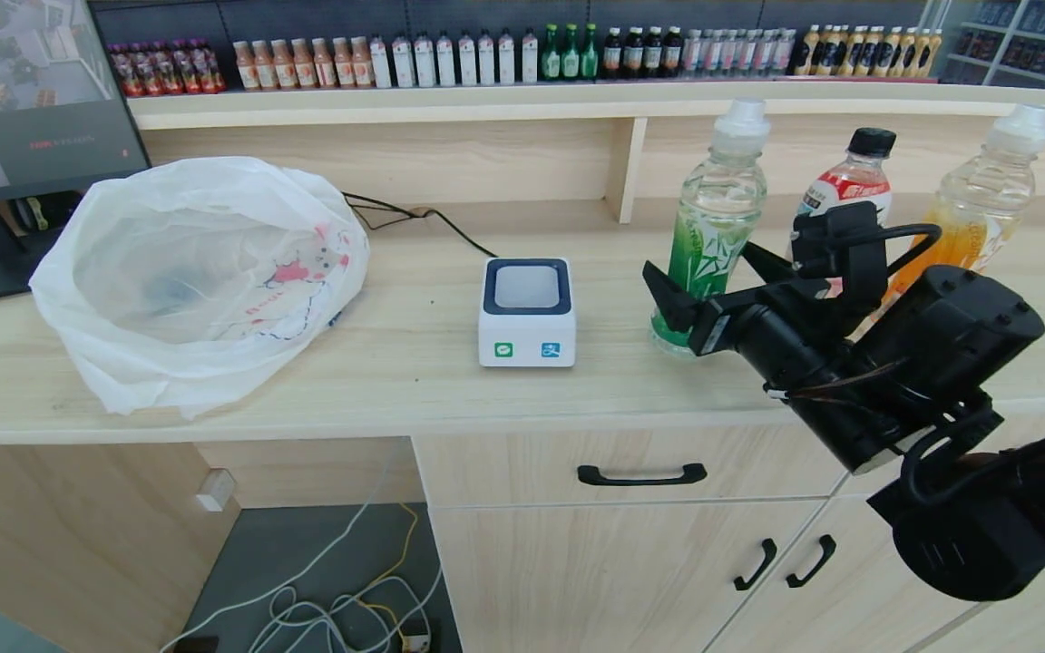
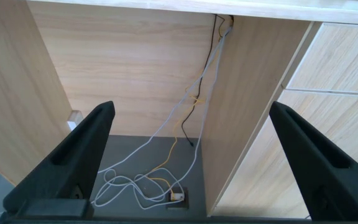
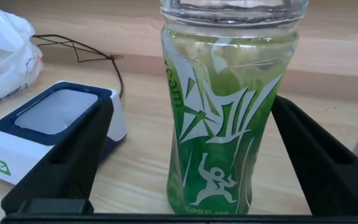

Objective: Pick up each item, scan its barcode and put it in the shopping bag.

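Green btl (image 1: pixel 713 227): clear plastic w/ green label and white cap, upright on the counter (image 1: pixel 395 381), just right of the scanner. It's the leftmost of three btls in a row.
Right claw (image 1: pixel 707 272): low over the counter at the btl's lower half, fingers spread wide w/ the btl between them. In the right wrist view the green btl (image 3: pixel 229 124) sits between the claw's (image 3: pixel 191 106) two fingers. There's a clear gap on the scanner side; can't tell about contact on the other side.
Red-label btl (image 1: pixel 858 177): black cap, upright, next right of the green one, partly behind the arm.
Orange btl (image 1: pixel 985 209): white cap, upright, furthest right.
Scanner (image 1: pixel 527 311): small white box w/ dark-blue rim and grey window facing up, mid-counter, between bag and btls. Also seen in the right wrist view (image 3: pixel 55 134).
Shopping bag (image 1: pixel 200 272): white thin plastic, mouth open and tipped toward the front, left end of the counter, well apart from the btls.
Black cable (image 1: pixel 414 218): runs along the counter behind bag and scanner.
Left claw (image 2: pixel 191 109): down below counter level, fingers spread, nothing between them, facing the open bay w/ loose wires (image 2: pixel 148 186) on the floor.
Monitor (image 1: pixel 24 100): dark screen, far left behind the bag.
Back shelf: long row of drinks (image 1: pixel 522 54).
Drawers: black handles (image 1: pixel 640 474) under the counter.
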